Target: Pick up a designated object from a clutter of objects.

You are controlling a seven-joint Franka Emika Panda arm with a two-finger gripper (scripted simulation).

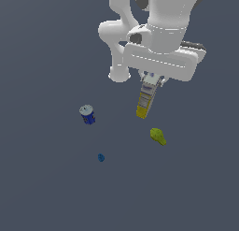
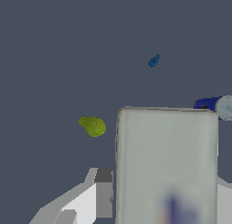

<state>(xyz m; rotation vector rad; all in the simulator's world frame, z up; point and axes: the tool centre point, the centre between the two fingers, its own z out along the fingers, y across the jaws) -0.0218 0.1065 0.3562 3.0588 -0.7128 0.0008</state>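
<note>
The gripper (image 1: 151, 81) clamps the long, flat-sided white-and-yellow carton (image 1: 145, 103); a lumpy pear-shaped object (image 1: 158, 136) lies near below.

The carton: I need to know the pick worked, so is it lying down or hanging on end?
Hanging on end. The carton hangs lengthwise from the pincer, yellow end lowest.

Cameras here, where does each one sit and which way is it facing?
Exterior view: off the arm, looking down at the floor; shows the white arm and end effector around the carton.
Wrist view: on the wrist, looking along the carton; both fingers show.
Shared: carton, blue can, yellow-green lump, blue ball.
</note>
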